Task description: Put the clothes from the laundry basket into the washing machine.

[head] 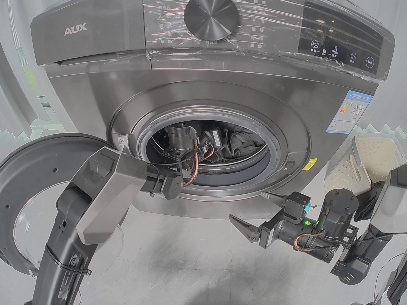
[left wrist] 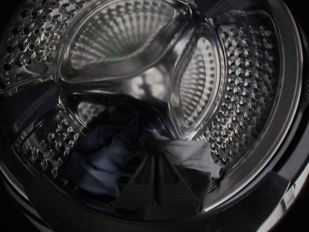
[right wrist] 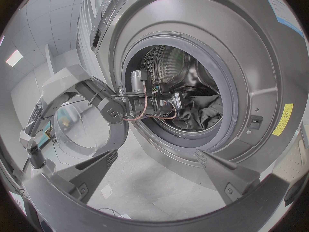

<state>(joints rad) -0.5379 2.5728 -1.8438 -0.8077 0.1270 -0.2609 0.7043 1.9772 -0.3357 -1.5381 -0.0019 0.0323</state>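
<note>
Left claw [left wrist: 154, 153] is clamping a fold of clothes [left wrist: 190, 154] in the drum [left wrist: 251, 65]; right claw [head: 255, 213] is hanging apart. Soft, light and limp, they are probably handling best pinched at a bunched fold.

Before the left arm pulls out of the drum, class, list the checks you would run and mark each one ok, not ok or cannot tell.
1. Door swung clear of the opening: ok.
2. Left gripper inside the drum: ok.
3. Grey garment released: not ok, the gripper is shut on it.
4. Right gripper open, empty, outside the machine: ok.
5. Dark clothes clear of the door seal: cannot tell.
6. Laundry basket emptied: cannot tell.
</note>
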